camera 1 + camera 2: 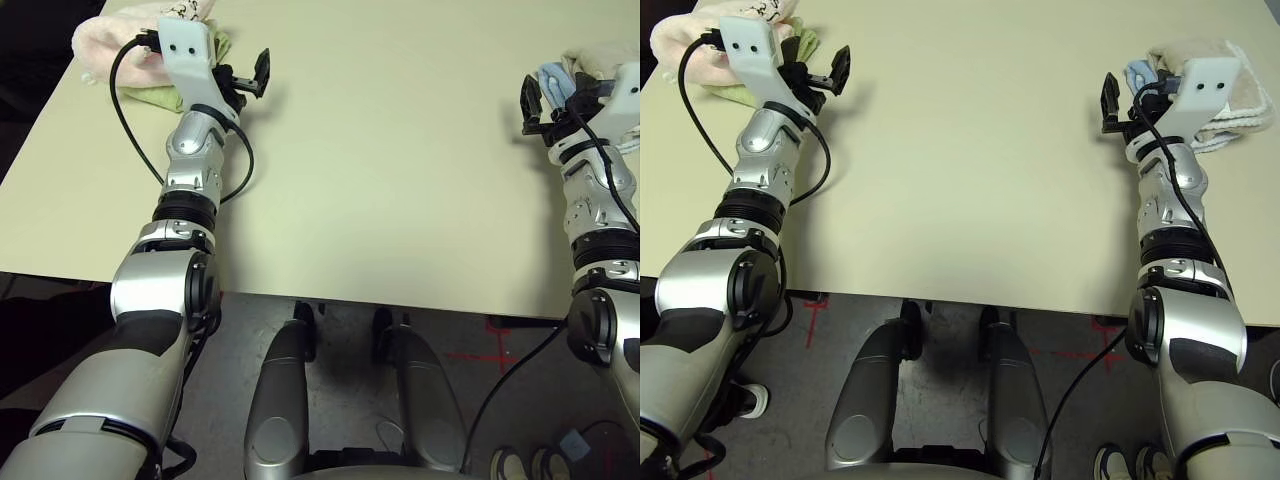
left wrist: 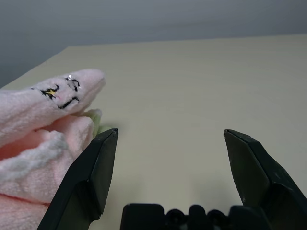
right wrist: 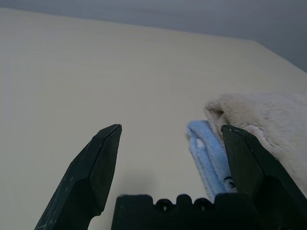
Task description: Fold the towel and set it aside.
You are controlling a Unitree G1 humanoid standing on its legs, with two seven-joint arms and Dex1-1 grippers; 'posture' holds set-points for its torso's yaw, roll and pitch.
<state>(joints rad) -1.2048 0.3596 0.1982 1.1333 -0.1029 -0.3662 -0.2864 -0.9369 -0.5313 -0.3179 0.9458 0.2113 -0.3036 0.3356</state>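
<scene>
- Your pale pink fluffy terry towel, with its dark embroidered mark, sits bunched at the far left corner of the cream table, on top of a light green towel.
- Your left gripper is plainly the nearer one: its black fingers stand wide apart, holding nothing, and the pink towel lies just beside its left finger, not between the jaws.
- Your right gripper is also spread wide and empty, well apart from the pink towel, next to a beige folded cloth and a blue folded cloth.
- I can't tell the pink towel's long axis from this heap; judge it once it is spread.
- The towel looks bunched and already set aside.
</scene>
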